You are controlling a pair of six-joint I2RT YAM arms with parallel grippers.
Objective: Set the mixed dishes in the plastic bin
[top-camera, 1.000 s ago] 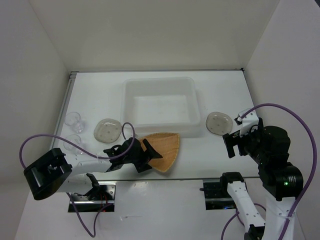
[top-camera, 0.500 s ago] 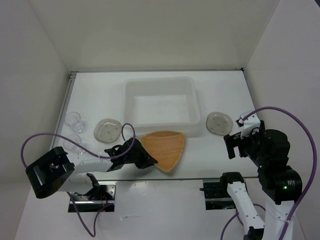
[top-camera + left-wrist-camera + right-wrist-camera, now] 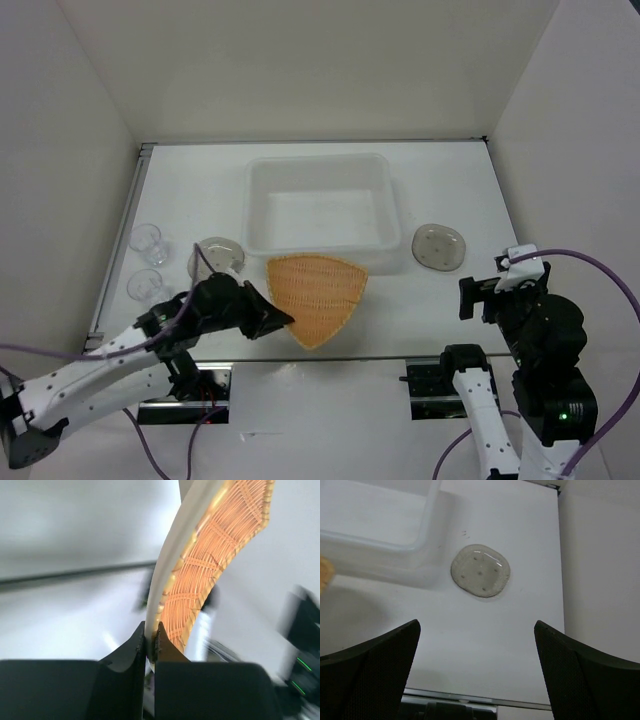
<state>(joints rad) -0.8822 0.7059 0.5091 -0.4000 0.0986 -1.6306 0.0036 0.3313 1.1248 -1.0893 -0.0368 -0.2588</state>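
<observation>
Left arm point(image 3: 110, 352) raised since earlier, end effector point(image 3: 150, 639) pinching orange plate point(image 3: 315, 295), apparently lifted

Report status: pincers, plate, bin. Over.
Left pincer shut on plate, held tilted, short of bin. Right pincer open, empty, near a saucer. Bin holds no dishes. Nothing between plate and bin.

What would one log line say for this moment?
left pincer: shut on plate | plate: tilted, near bin | right pincer: open, empty | bin: empty
</observation>
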